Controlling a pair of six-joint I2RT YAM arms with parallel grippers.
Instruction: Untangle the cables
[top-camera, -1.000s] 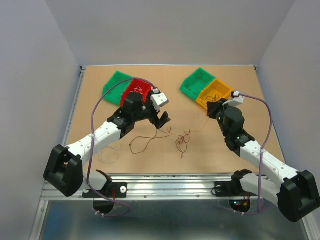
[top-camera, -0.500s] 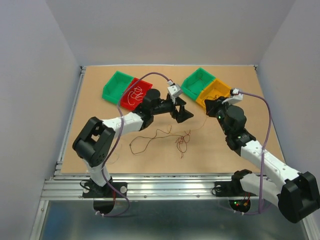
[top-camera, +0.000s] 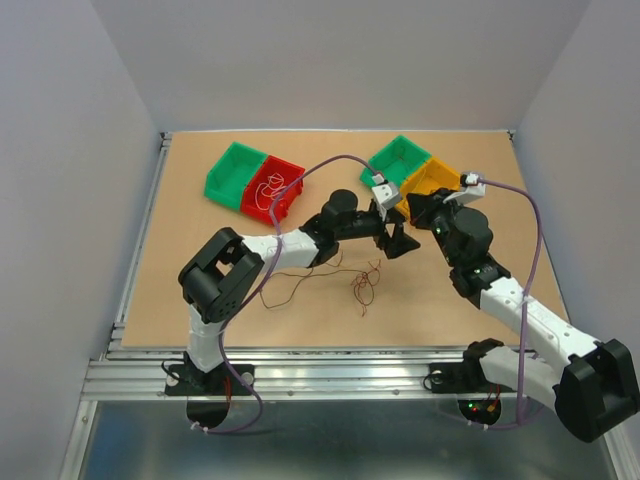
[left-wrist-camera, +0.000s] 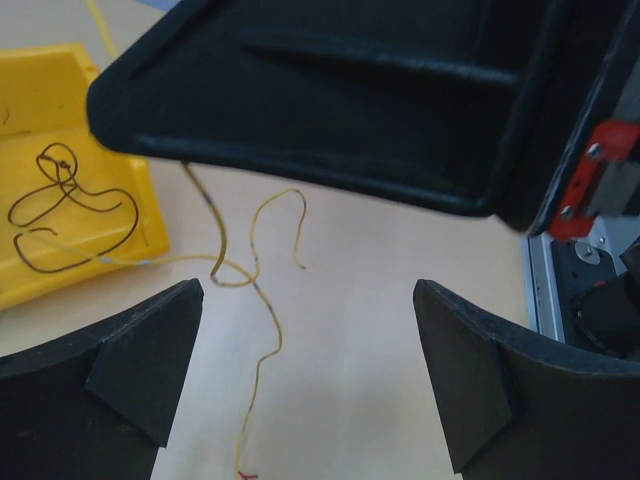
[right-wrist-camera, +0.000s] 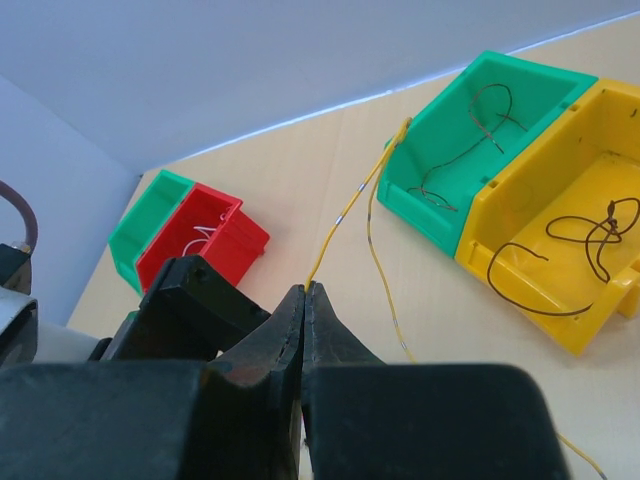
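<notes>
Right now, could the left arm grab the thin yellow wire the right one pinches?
Probably yes. The left gripper is open, with the yellow wire lying between its fingers and the right gripper across part of it. The right gripper, shut on that wire, hangs close, so room is tight.

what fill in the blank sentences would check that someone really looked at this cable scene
1. The thin wire pinched in the right gripper is ____ in colour.
2. The left gripper has its jaws ____.
3. The whitish wire lies in a bin coloured ____.
4. The yellow bin stands against a container coloured ____.

Missing words: yellow; open; red; green.
</notes>
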